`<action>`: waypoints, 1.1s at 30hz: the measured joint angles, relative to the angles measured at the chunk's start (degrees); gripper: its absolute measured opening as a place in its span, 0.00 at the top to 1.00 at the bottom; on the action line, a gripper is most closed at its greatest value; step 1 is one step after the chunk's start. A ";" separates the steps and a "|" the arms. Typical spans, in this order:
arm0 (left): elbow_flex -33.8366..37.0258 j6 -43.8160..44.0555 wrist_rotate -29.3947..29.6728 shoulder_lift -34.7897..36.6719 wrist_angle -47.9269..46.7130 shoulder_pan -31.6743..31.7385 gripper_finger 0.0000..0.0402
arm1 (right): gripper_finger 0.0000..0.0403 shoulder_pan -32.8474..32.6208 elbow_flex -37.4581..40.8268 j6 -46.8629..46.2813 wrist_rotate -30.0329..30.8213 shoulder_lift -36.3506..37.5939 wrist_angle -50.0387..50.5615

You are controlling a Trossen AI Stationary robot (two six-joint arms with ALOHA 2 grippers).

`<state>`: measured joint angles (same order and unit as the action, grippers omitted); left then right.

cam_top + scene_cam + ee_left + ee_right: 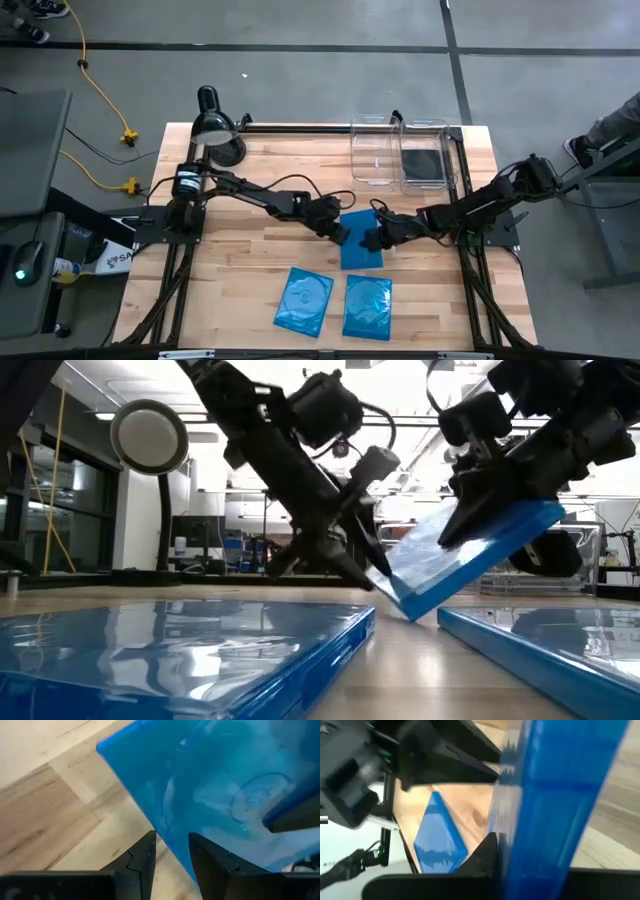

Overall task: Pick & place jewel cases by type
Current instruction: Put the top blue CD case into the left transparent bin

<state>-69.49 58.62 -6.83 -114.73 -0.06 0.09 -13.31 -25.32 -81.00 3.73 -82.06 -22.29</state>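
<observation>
Blue jewel case (470, 560) tilted, low edge toward left gripper (365, 565).

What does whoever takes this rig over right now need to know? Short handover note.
Right pincer: shut on the tilted blue case at table centre, one end lifted, the low end near the wood.
Left pincer: open at that case's low edge, fingers either side of it, not clamped.
Two blue cases lie flat at the front of the table.
One black case is already in the right clear bin; left bin looks empty.
Left: place all three blue cases. No other black cases visible.
</observation>
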 joint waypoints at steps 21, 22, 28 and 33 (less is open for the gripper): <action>-0.46 -19.20 21.57 23.02 -10.08 0.18 0.71 | 1.00 1.61 0.02 17.16 2.59 21.49 -2.66; -0.42 -20.37 22.77 23.70 -9.87 0.18 0.71 | 1.00 2.15 0.02 18.20 2.01 23.34 -2.09; 0.02 -27.97 25.47 26.71 -6.53 0.53 0.71 | 1.00 5.87 -0.44 24.90 -1.74 33.43 -3.59; -0.10 -33.36 23.90 29.64 -6.12 0.29 0.71 | 1.00 10.18 -2.83 29.47 -1.76 40.20 3.40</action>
<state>-69.60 25.26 17.07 -85.09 -6.18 0.38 -3.13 -28.15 -51.54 1.97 -41.86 -18.89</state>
